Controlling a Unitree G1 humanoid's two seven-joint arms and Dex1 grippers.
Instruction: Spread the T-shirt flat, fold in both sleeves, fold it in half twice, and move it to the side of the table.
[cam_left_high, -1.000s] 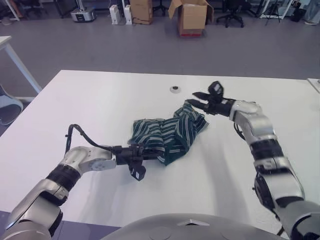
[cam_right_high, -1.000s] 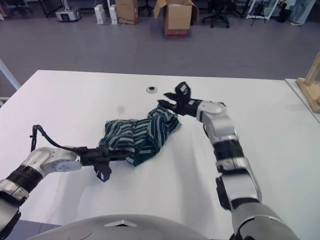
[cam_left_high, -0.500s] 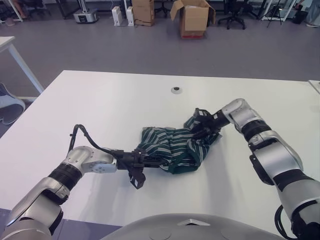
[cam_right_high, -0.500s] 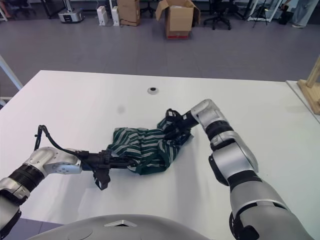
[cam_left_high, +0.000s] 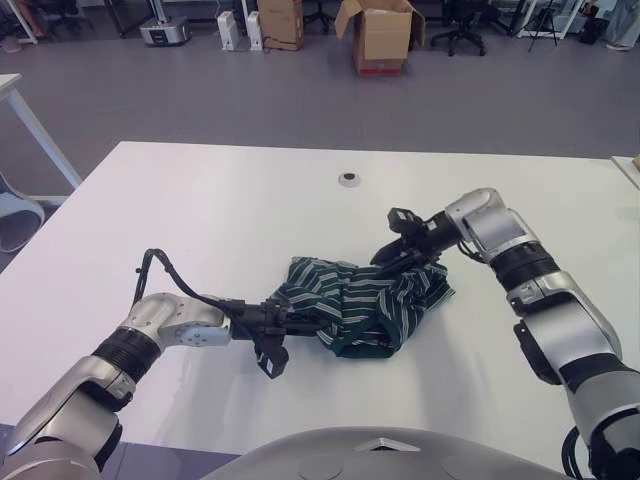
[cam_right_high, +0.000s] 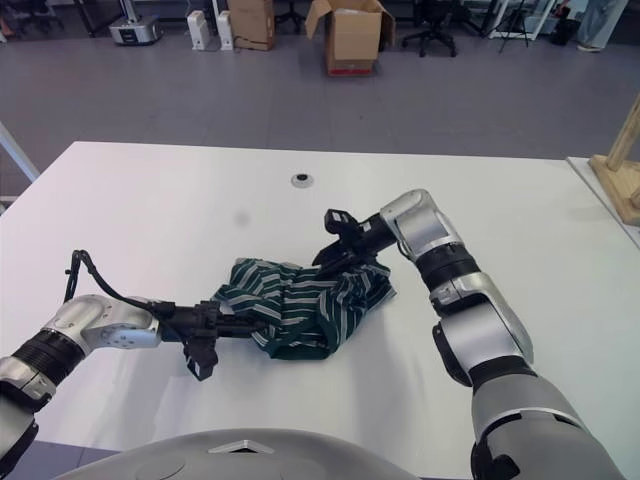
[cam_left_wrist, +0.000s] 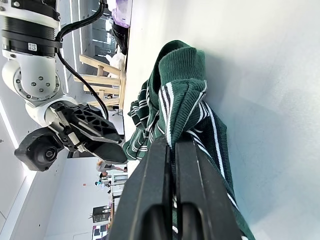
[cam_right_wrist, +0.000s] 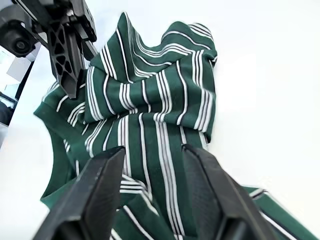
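The green T-shirt (cam_left_high: 365, 305) with white stripes lies crumpled in the middle of the white table (cam_left_high: 200, 210). My left gripper (cam_left_high: 300, 318) lies low on the table at the shirt's near left edge, shut on a fold of the fabric (cam_left_wrist: 180, 100). My right gripper (cam_left_high: 397, 252) hangs over the shirt's far right part, tilted down at it. Its two fingers (cam_right_wrist: 102, 192) stand apart, open, with striped cloth (cam_right_wrist: 150, 115) below them. The sleeves are lost in the bunched folds.
A small round object (cam_left_high: 349, 179) sits on the table beyond the shirt. A wooden frame (cam_right_high: 620, 165) stands at the table's far right. Cardboard boxes (cam_left_high: 380, 35) stand on the floor behind. Bare tabletop lies on both sides of the shirt.
My right gripper dropped from beside the shirt's far end onto the cloth, then drew back a little. The shirt's right side has spread to the right. My left gripper kept its hold.
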